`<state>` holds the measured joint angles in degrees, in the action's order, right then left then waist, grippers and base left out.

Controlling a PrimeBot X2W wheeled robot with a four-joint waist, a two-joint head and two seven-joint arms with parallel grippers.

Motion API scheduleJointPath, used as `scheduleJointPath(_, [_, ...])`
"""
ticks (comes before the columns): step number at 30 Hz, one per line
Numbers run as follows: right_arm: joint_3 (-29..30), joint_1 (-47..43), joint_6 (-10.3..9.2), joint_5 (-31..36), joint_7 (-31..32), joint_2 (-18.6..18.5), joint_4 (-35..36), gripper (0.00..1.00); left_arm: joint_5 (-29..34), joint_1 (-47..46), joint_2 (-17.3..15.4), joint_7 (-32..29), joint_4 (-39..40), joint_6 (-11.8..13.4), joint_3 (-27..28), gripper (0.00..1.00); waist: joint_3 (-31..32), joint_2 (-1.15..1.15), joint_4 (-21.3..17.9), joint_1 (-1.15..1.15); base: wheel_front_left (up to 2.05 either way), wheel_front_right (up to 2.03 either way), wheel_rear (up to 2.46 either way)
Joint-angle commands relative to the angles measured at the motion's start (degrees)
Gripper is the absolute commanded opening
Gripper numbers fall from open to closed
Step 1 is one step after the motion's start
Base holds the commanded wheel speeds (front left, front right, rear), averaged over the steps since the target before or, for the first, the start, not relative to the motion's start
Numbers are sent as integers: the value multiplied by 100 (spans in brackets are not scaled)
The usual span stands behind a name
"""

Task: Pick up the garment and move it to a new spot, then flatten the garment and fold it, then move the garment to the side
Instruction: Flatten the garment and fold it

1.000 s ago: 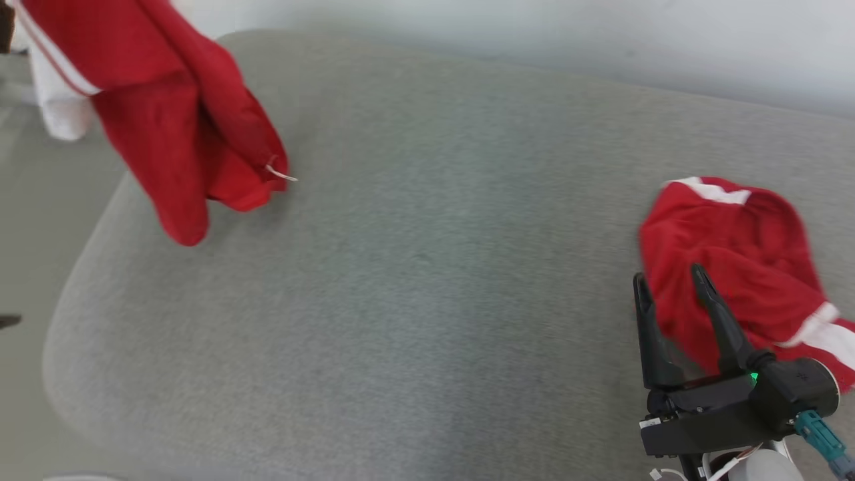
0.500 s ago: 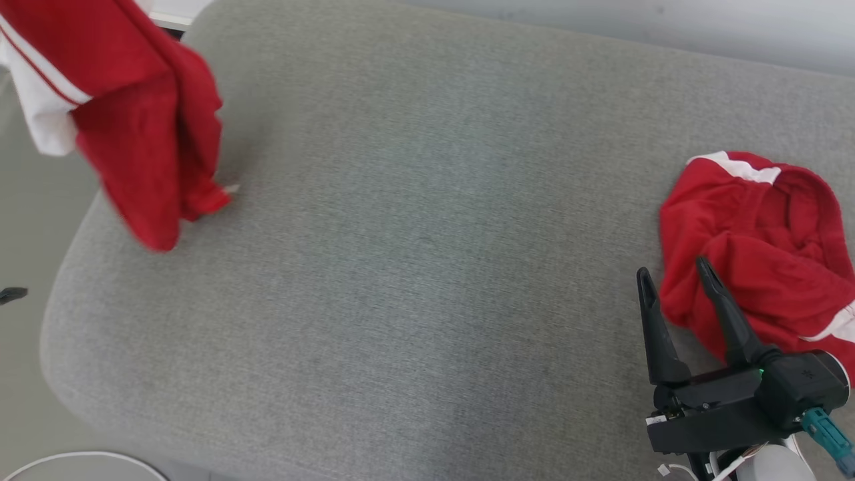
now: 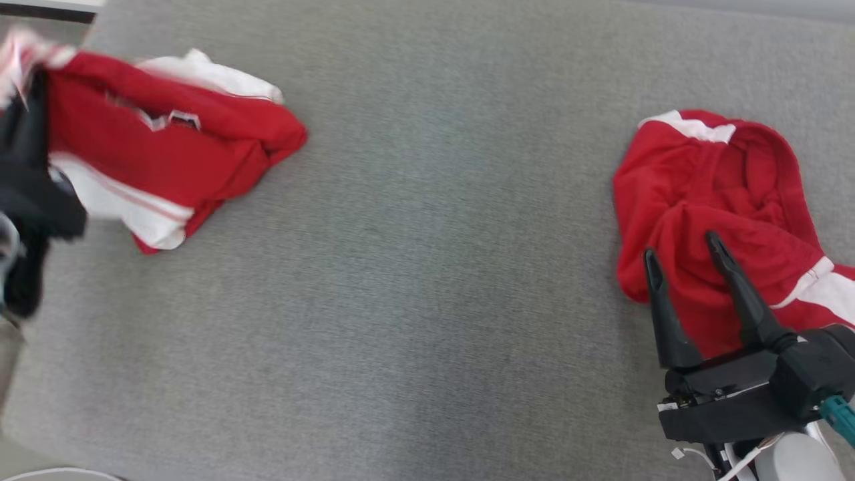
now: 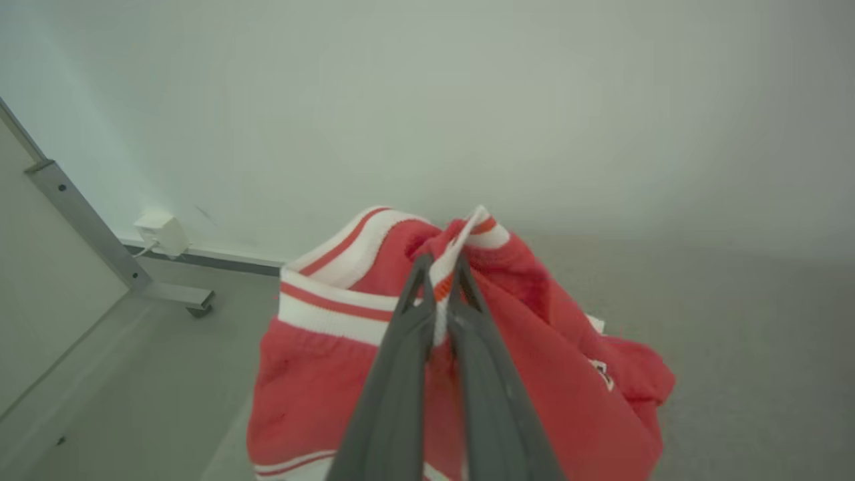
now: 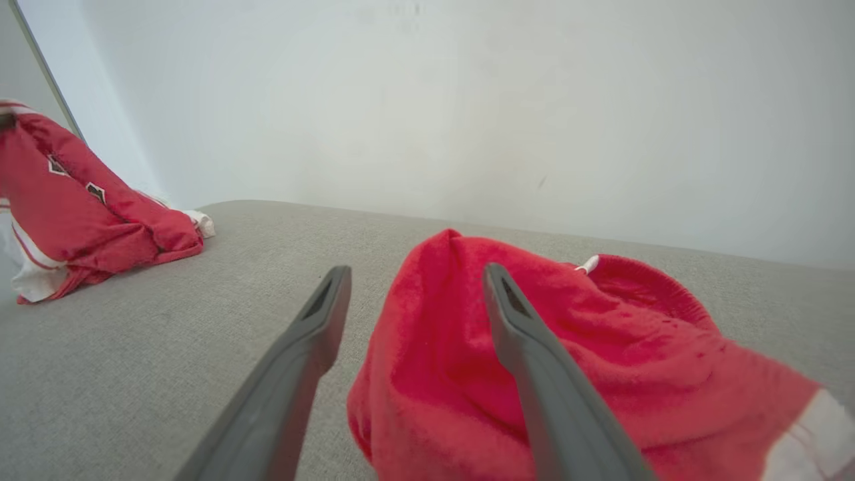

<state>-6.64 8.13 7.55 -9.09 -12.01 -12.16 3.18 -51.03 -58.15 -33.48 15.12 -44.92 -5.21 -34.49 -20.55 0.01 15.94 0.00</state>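
Two red garments lie well apart on one broad grey cushion (image 3: pixel 427 280). Nearest the robot's body, the right gripper (image 3: pixel 682 247) has its two dark fingers spread wide with nothing between them. It sits at the near edge of the crumpled red garment (image 3: pixel 721 194) on the cushion's right side, and both fingers overlap that cloth in the head view, though I cannot tell whether they touch it. Across the bare grey middle, on the cushion's left side, is the striped garment (image 3: pixel 167 153), red with white bands. The left gripper (image 4: pixel 441 260) has its fingers pinched tight on a white-and-red trimmed edge of it. That end is lifted, while the rest slopes down and rests bunched on the cushion. Beyond stands a plain pale wall (image 5: pixel 467 100), with a metal frame leg (image 4: pixel 100 234) at its foot.
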Motion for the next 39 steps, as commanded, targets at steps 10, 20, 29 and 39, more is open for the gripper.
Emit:
scheduleJointPath(10, [34, -117, -13, 96, 173, 34, 368, 100, 103, 863, 587, 5, -1023, -184, 552, 100, -260, -1, -433, 0, 0, 0, 0])
scheduleJointPath(20, [-21, -119, -13, -16, 20, 170, 111, 100, 1117, 813, 312, 5, -274, -26, 1437, 100, 138, -1, -333, 0, 0, 0, 0])
scheduleJointPath(29, [157, -162, -13, -88, -195, 307, -266, 100, 1952, 1174, 501, 4, 820, -69, 1971, 100, 730, -1, -745, 0, 0, 0, 0])
scheduleJointPath(39, [281, -408, -13, -186, -309, 424, -673, 100, 2564, 2246, 1169, 4, 1880, -31, 2458, 100, 1394, -1, -1646, 0, 0, 0, 0])
